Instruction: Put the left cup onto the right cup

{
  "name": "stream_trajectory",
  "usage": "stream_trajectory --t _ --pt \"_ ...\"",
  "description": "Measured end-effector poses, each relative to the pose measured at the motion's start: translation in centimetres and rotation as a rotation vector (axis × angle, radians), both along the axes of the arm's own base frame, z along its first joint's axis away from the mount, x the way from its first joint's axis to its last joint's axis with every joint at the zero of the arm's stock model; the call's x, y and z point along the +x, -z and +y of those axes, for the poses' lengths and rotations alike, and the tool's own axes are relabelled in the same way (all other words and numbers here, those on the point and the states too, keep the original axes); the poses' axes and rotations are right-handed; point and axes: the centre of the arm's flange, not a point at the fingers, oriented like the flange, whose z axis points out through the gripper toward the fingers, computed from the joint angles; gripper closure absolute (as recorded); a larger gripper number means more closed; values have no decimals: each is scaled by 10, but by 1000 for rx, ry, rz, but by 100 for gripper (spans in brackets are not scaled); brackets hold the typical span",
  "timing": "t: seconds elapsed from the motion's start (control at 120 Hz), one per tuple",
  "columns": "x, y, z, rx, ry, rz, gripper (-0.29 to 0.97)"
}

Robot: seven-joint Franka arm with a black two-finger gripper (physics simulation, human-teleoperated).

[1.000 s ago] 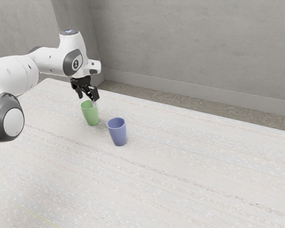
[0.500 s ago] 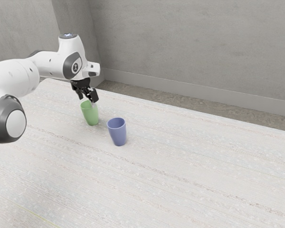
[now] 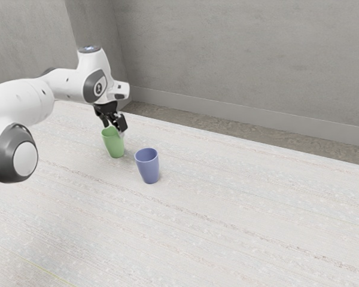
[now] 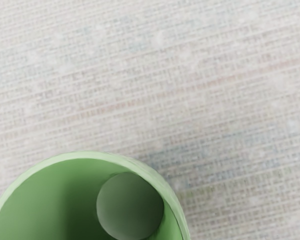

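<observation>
1. While it stands upright on the pale table (image 3: 239, 209), the green cup (image 3: 113, 144) sits toward the ten o'clock part of the tabletop in the exterior view, with its mouth facing up.
2. Seen from the wrist camera, the green cup (image 4: 50, 200) lies just under the hand. Its curved rim and inner wall show, and its round base shows as a darker disc inside.
3. At about four o'clock from the green cup, the blue cup (image 3: 147, 166) also stands upright, near it but clearly apart.
4. At twelve o'clock from the green cup, the black gripper (image 3: 116, 127) hangs right at the cup's rim. Whether it touches the rim, and whether it is spread or clamped, cannot be told from these views.
5. From nine o'clock in the exterior view, the white arm (image 3: 24, 101) reaches in to the gripper.
6. Around the cup, the wrist view shows the table (image 4: 190, 75) as a fine, woven-looking surface.
7. Beyond the table's far edge, at twelve o'clock, a strip of floor (image 3: 257, 128) meets a grey wall (image 3: 239, 54).
</observation>
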Motion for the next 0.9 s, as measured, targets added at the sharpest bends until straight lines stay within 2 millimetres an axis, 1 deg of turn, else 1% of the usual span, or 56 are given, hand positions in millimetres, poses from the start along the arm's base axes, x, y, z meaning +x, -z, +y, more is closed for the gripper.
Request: stream_trajectory --t 0.292,0.475,0.767,0.9 --pt "3 13 -4 -8 13 1 0" --pt "7 17 -5 -7 22 -8 0" --pt "8 18 -8 -11 36 -14 0" --pt "9 18 -9 -12 41 -16 4"
